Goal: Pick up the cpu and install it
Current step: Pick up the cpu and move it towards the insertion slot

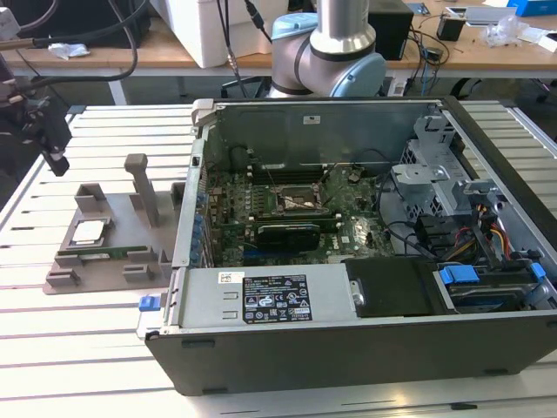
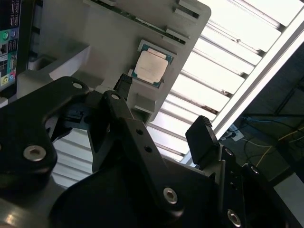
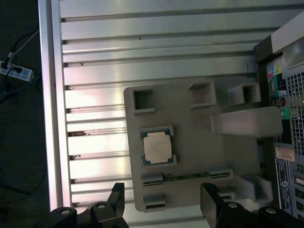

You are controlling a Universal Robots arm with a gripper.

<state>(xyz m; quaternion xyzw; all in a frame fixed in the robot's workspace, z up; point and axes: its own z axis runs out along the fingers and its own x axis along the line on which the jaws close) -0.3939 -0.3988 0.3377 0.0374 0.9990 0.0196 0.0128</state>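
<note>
Exterior view: the slatted table (image 1: pixel 87 366) spreads under the gripper (image 1: pixel 52 155), which hangs above it at the exterior view's left. The open case (image 1: pixel 348 348) lies on its side well away from the gripper, past the holder, with the board (image 1: pixel 287 222) and its socket (image 1: pixel 300 203) uncovered inside. The arm (image 1: pixel 335 43) rises behind the case. The grey holder (image 1: pixel 97 280) sits on the table between gripper and case, below the gripper and apart from it.

In both wrist views the gripper's two black fingers (image 3: pixel 116 202) are spread wide, with nothing between them; they grip nothing and touch nothing. The cpu (image 3: pixel 157 147) lies flat in a square recess of the holder, silver top up and green rim showing. It is beneath the gripper and a little ahead of the fingertips, roughly in line with the gap between them. A thin green stick (image 3: pixel 185 178) lies in a slot of the holder, close to the cpu.
</note>
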